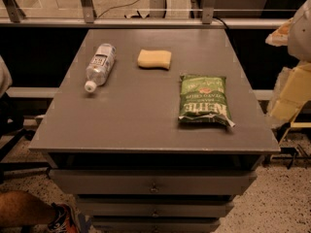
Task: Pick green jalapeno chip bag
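The green jalapeno chip bag [203, 100] lies flat on the right side of the grey table top [141, 115], its white lettering facing the front edge. My gripper [290, 95] shows as pale blocky parts at the right edge of the view. It hangs beyond the table's right side, well apart from the bag, and holds nothing that I can see.
A clear water bottle [99, 66] lies on its side at the table's back left. A yellow sponge [154, 58] sits at the back middle. The table has drawers [153, 182] below its front edge. A rail [146, 22] runs behind it. A person's leg and shoe [43, 216] are at the bottom left.
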`<state>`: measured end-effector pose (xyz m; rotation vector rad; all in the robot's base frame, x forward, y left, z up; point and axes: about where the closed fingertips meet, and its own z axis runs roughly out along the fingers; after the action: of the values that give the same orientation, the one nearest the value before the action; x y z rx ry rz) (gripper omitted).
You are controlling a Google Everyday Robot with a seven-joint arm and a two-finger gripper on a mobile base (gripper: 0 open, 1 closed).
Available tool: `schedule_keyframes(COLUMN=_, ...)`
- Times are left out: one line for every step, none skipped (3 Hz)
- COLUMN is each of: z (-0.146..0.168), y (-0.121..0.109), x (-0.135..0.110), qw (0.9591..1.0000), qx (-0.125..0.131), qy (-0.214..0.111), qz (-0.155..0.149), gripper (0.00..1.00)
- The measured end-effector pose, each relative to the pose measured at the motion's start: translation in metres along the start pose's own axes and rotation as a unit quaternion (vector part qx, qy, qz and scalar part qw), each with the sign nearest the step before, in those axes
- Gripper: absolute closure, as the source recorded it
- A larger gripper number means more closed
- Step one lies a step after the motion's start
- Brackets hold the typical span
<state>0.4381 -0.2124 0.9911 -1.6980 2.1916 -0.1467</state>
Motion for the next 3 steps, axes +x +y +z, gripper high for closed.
schedule_keyframes(z=0.000, y=0.000, x=0.000, qw=1.0000, qx=0.000, qy=0.000, qz=0.000, gripper=0.00)
schedule_keyframes(z=0.024, y=-0.016, x=-0.003, qw=0.9992, qx=-0.019, qy=-0.023, qz=-0.025, gripper=0.00)
schedule_keyframes(z=0.056, y=-0.035, x=-0.006, qw=0.9966, qx=-0.045, qy=-0.043, qz=-0.052, gripper=0.00)
